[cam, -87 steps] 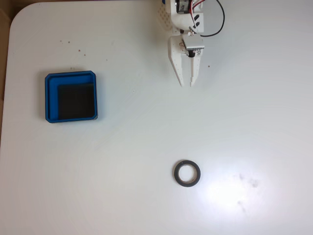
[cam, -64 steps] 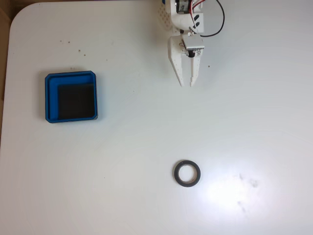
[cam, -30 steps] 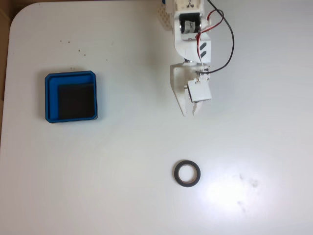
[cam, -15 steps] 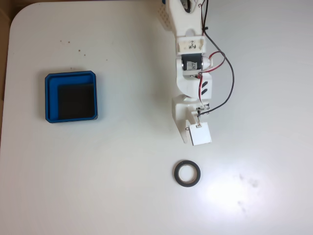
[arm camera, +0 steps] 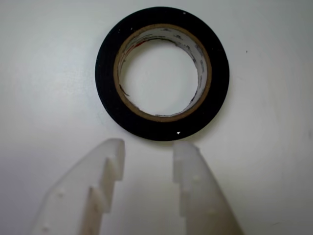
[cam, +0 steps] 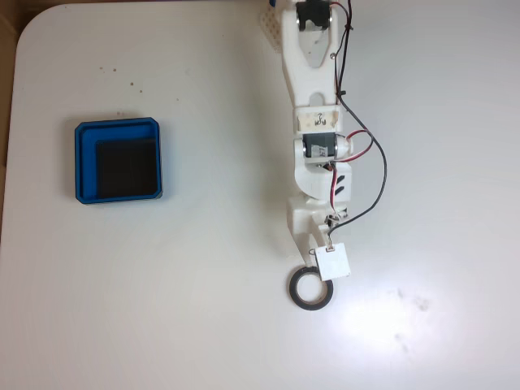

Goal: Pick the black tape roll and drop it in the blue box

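While the tape roll [cam: 310, 288] is lying flat on the white table [cam: 203, 309], nothing of the job is looking finished: the roll is not being gripped, not being lifted, and is sitting well apart from the blue box [cam: 119, 160], off to the lower right of it in the fixed view. That box is holding nothing but its own black floor. Judging from this, the approach is nearly done, and the grasp, the lift, the carry toward the box and the drop are all remaining.

At the wrist view the gripper [arm camera: 147, 152] is hovering just beside the roll's near rim [arm camera: 161, 73], its 2 white fingers [arm camera: 111, 152] spread with a clear gap between them and pinching nothing. A descent with 1 finger going into the hollow centre is probably being set up.

Counting: 1 tape roll, 1 blue box, 1 arm [cam: 315, 122] with 1 gripper, 1 table
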